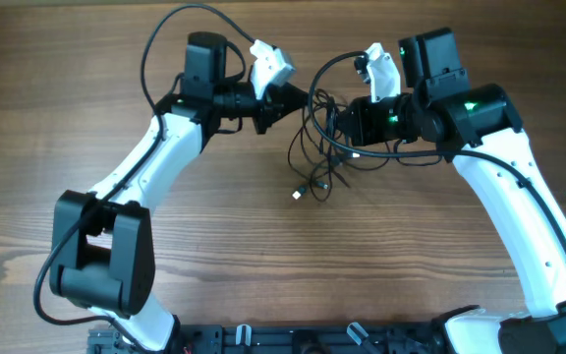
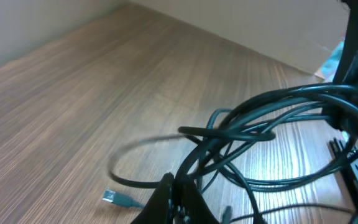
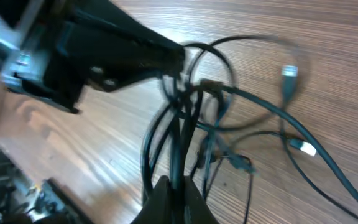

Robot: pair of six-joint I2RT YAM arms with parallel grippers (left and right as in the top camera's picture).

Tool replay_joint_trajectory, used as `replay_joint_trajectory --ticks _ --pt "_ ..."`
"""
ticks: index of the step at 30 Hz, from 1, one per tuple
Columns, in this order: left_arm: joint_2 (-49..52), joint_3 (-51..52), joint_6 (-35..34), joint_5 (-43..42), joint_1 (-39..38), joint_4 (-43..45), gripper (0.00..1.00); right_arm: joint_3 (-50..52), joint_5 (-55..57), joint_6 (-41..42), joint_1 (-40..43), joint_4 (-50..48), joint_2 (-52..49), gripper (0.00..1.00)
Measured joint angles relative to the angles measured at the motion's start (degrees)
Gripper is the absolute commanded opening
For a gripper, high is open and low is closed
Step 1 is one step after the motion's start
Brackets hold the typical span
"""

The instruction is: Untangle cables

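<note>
Above mid-surface [image 1: 77,69], cables [image 1: 314,147] hang as a light, limp tangle; left fingers [image 2: 166,202] and right fingers [image 3: 169,204] each clamp strands. Judged best regripped near a plug [image 1: 297,195].

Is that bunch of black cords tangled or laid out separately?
Tangled. The cables cross and loop through one another in one clump strung between the left gripper and right gripper, both closed on strands.

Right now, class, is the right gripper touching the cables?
Touching. The right wrist view shows several strands of the cables running straight down into the right gripper, pinched between its closed fingertips.
</note>
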State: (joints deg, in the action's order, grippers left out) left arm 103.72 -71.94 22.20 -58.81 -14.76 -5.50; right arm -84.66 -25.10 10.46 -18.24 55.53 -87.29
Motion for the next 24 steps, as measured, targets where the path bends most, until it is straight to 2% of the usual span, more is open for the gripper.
replay_joint_trajectory --ticks 1,2,8,18,24 --pt "0.0 0.0 -0.9 0.3 0.7 0.0 0.06 0.0 1.9 0.9 0.0 0.6 0.0 0.96" --pt "0.0 0.0 -2.0 0.5 1.7 -0.1 0.06 0.0 4.6 2.0 0.0 1.1 0.0 1.00" --pt "0.0 0.0 -4.3 0.6 4.6 -3.6 0.06 0.0 13.4 5.2 0.0 2.0 0.2 1.00" --pt "-6.1 0.0 -5.9 -1.4 5.0 -5.7 0.08 0.0 9.6 1.6 0.0 1.7 -0.1 0.99" --pt "-10.6 0.0 -6.9 -1.5 5.1 -5.8 0.08 0.0 11.0 1.2 0.0 -2.5 -9.0 1.00"
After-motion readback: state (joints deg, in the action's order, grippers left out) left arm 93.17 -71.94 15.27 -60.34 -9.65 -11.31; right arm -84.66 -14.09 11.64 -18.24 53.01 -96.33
